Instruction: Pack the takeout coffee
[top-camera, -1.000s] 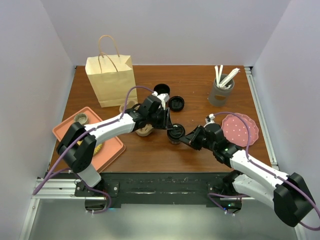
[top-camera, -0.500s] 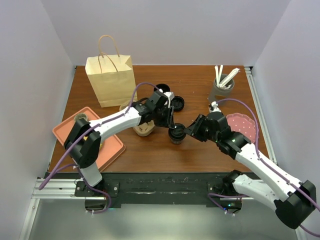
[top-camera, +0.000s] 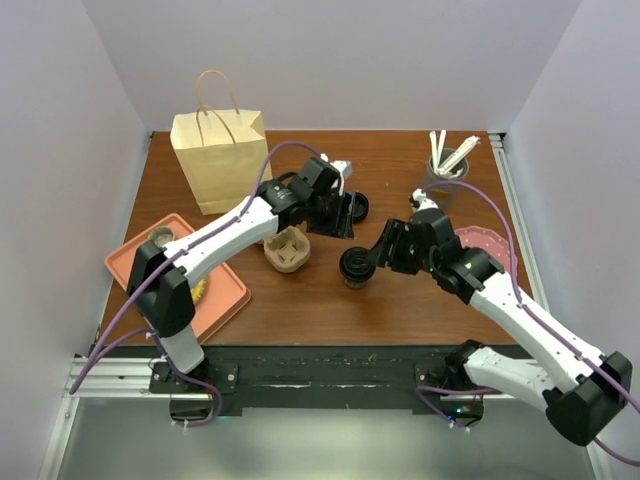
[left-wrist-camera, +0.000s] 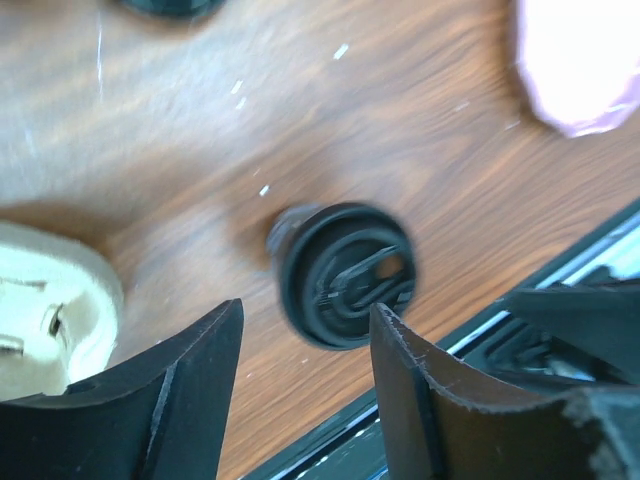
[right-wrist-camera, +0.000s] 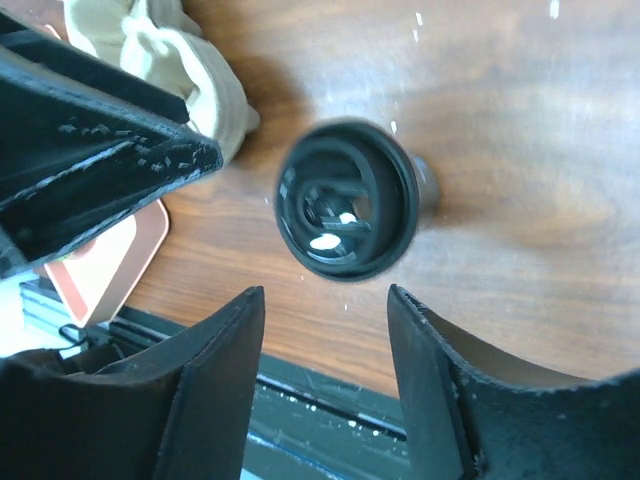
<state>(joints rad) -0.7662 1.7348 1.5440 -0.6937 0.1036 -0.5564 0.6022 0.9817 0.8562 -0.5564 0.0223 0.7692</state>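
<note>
The takeout coffee (top-camera: 353, 266), a small clear cup with a black sip lid, stands upright on the wooden table between the two arms. It shows from above in the left wrist view (left-wrist-camera: 345, 275) and the right wrist view (right-wrist-camera: 345, 212). My left gripper (top-camera: 338, 222) hovers just behind it, open (left-wrist-camera: 307, 308), with nothing between its fingers. To the cup's right, my right gripper (top-camera: 375, 256) is also open (right-wrist-camera: 326, 291) and empty. Neither gripper touches the cup.
A brown paper bag (top-camera: 222, 160) stands at the back left. A beige pulp cup carrier (top-camera: 286, 250) lies left of the coffee, with a salmon tray (top-camera: 225, 300) beyond it. A loose black lid (top-camera: 353, 207), a grey utensil holder (top-camera: 443, 180) and a pink plate (top-camera: 487, 262) are nearby.
Both grippers have opened and drawn back from the coffee: the left one up and toward the back, the right one to the right. The cup stays standing in place.
</note>
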